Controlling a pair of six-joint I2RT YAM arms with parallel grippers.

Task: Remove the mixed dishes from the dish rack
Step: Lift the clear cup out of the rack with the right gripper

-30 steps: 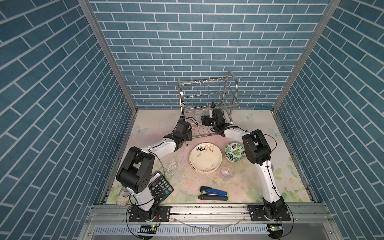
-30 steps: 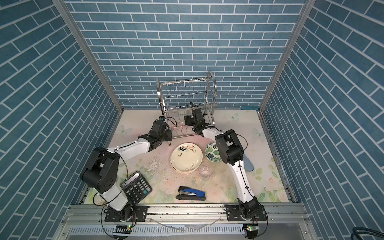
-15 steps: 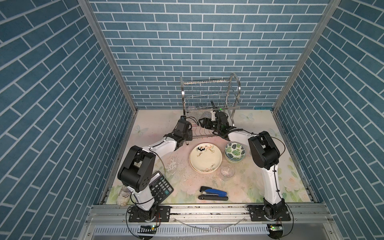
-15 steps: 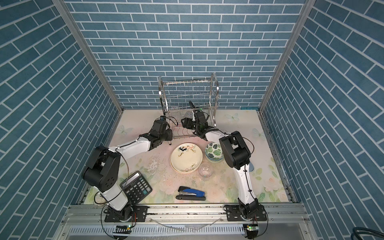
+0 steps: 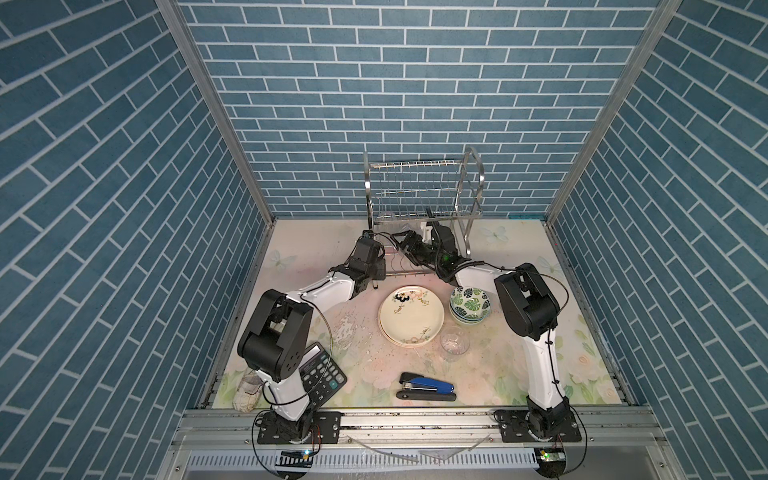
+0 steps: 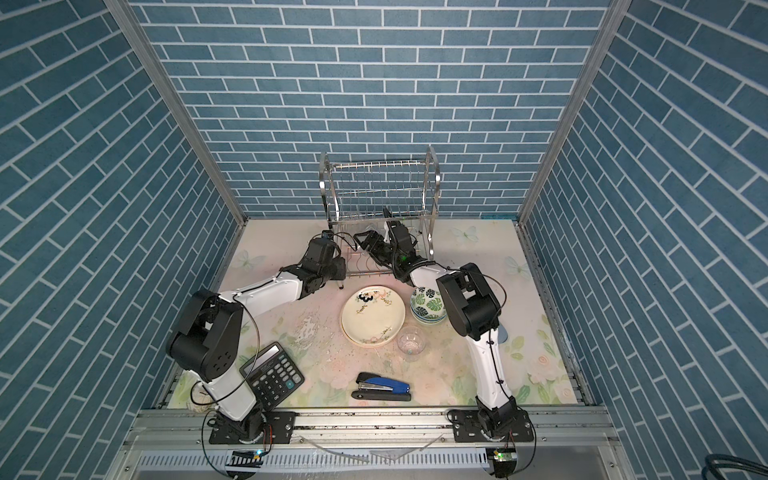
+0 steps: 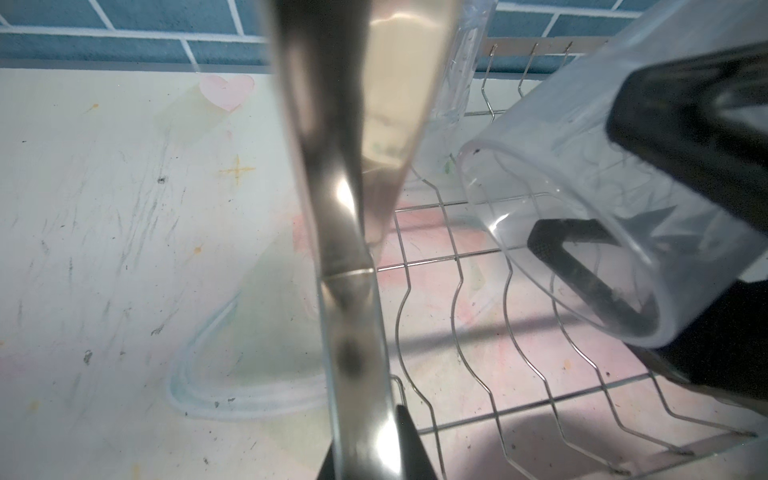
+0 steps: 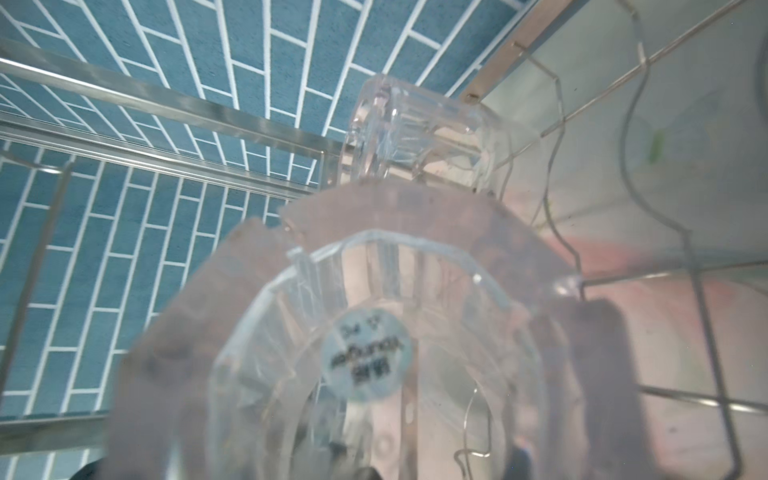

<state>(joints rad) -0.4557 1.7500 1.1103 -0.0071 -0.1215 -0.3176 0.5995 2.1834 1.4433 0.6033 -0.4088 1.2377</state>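
Observation:
The steel wire dish rack stands at the back of the table. My left gripper is shut on the rack's left arched side frame, low down. From the right, my right gripper reaches into the lower tier and is shut on a clear tumbler held just above the wire shelf. A second clear tumbler lies on that shelf behind it. On the table lie stacked plates, stacked bowls and another tumbler.
A black calculator sits by the left arm's base and a blue stapler lies near the front edge. Blue brick walls close in the table on three sides. The rack's upper tier hangs over the right gripper.
The rack has shifted slightly to the right with both grippers at it. The right arm's elbow has swung outward to the right. Both grips look unchanged.

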